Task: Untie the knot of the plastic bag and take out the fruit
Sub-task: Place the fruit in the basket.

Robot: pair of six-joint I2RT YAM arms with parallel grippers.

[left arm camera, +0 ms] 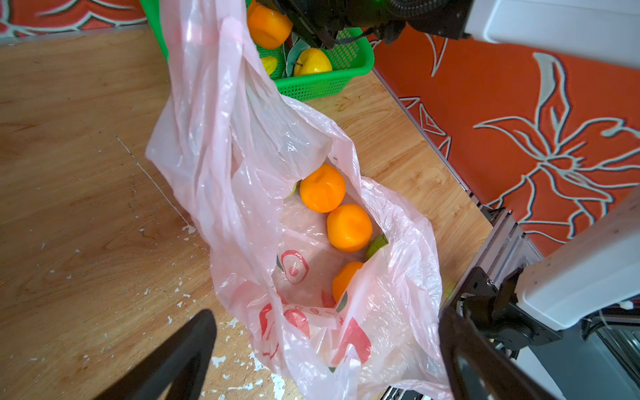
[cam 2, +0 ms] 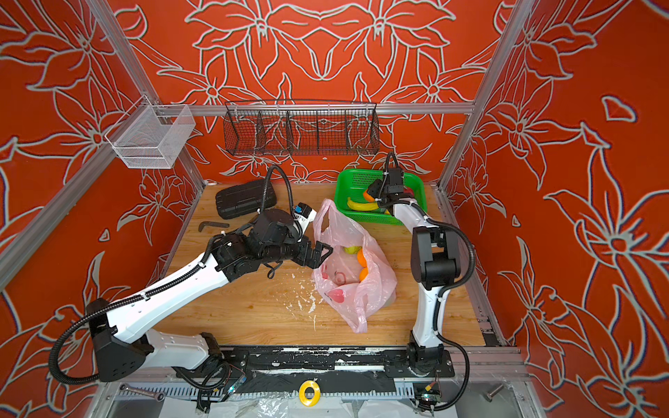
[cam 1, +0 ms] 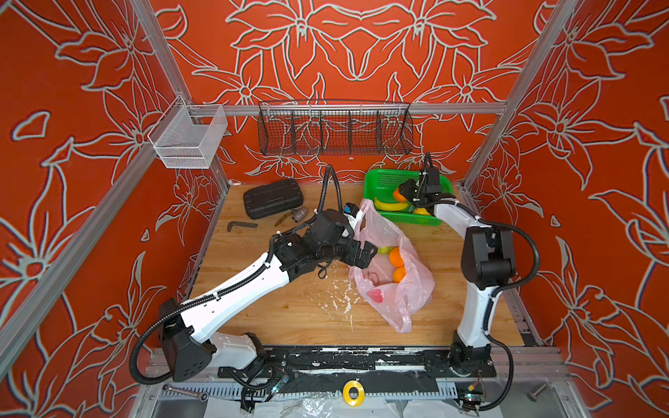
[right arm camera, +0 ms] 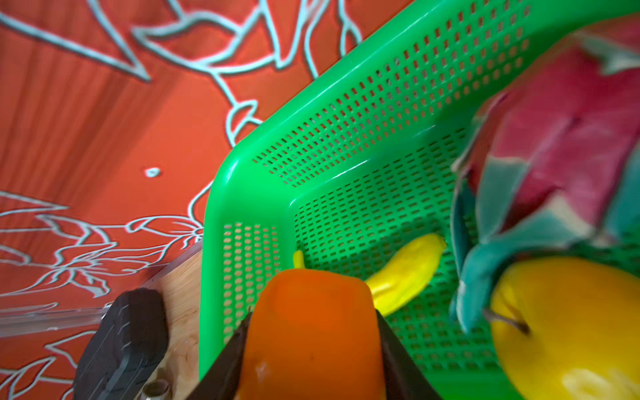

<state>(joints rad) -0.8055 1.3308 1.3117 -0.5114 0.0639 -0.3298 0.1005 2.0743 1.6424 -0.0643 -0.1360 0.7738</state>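
The pink plastic bag [cam 1: 392, 289] [cam 2: 353, 289] [left arm camera: 242, 166] lies on the wooden table with its mouth gaping; the knot is out of view. Inside lie oranges [cam 1: 395, 256] [left arm camera: 322, 188] [left arm camera: 349, 227] and a green fruit [cam 1: 385, 249]. My left gripper [cam 1: 364, 255] [cam 2: 320, 255] [left arm camera: 327, 313] stands open at the bag's left rim, its fingers on either side of the plastic. My right gripper [cam 1: 402, 195] [right arm camera: 313, 317] is shut on an orange [cam 1: 397, 195] [right arm camera: 311, 329] above the green basket [cam 1: 380, 177] [right arm camera: 311, 138].
The basket holds a banana [cam 1: 391, 205] [right arm camera: 405, 273], a yellow fruit [right arm camera: 568, 329] and a dragon fruit [right arm camera: 561, 138]. A black case [cam 1: 273, 198], a hex key [cam 1: 240, 225] and a metal part [cam 1: 299, 214] lie at the back left. White flakes [cam 1: 340, 293] dot the table.
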